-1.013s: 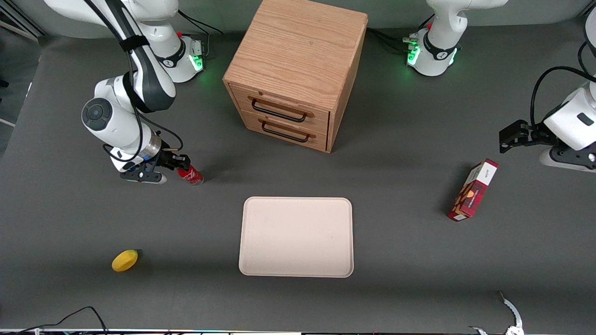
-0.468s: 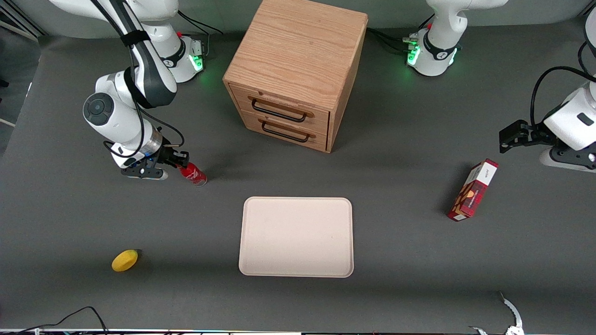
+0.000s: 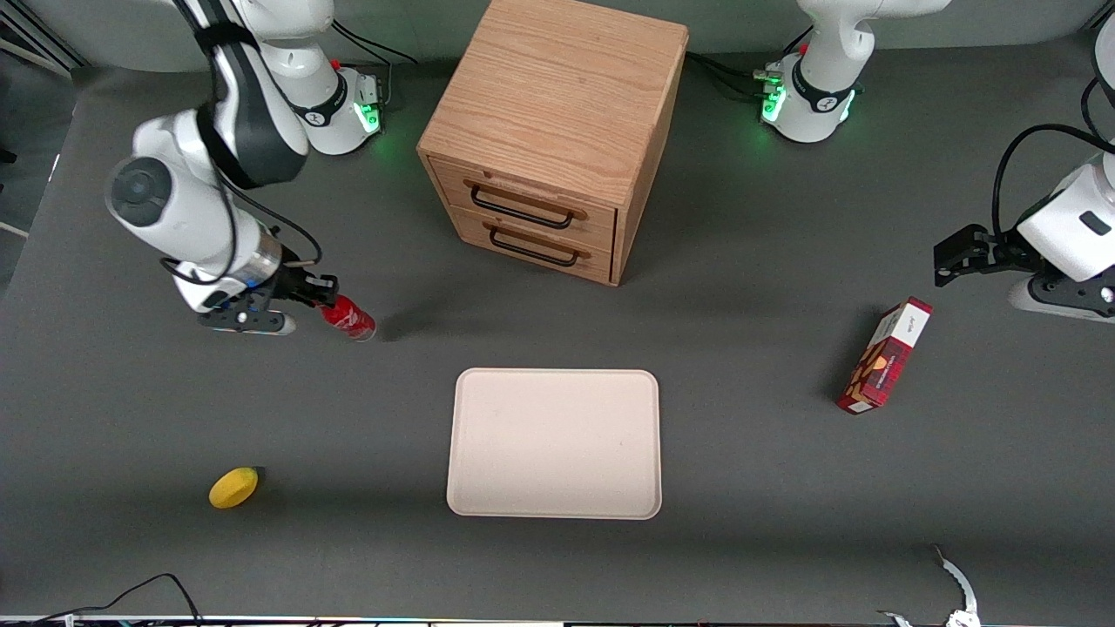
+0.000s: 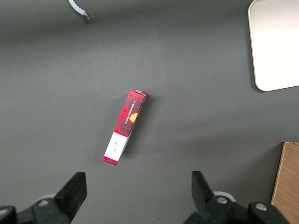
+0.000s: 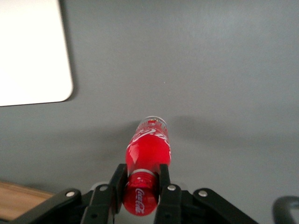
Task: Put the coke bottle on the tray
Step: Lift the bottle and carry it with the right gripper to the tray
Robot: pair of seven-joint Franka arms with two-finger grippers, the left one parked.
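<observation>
My right gripper (image 3: 322,300) is shut on the neck of the coke bottle (image 3: 350,318), a small red bottle with white lettering and a clear base. The bottle hangs tilted with its base close to the table, toward the table's middle. In the right wrist view the black fingers (image 5: 163,179) clamp the bottle (image 5: 148,151) just below its red cap. The cream-pink tray (image 3: 555,443) lies flat on the table, nearer the front camera than the bottle and toward the table's middle; one rounded corner shows in the right wrist view (image 5: 32,51).
A wooden two-drawer cabinet (image 3: 553,131) stands farther from the front camera than the tray. A yellow lemon (image 3: 233,487) lies near the front edge at the working arm's end. A red snack box (image 3: 884,355) lies toward the parked arm's end, also in the left wrist view (image 4: 124,127).
My right arm has moved up, with the bottle now in the gripper. The bottle has shifted slightly that way. Tray, lemon and box have not moved.
</observation>
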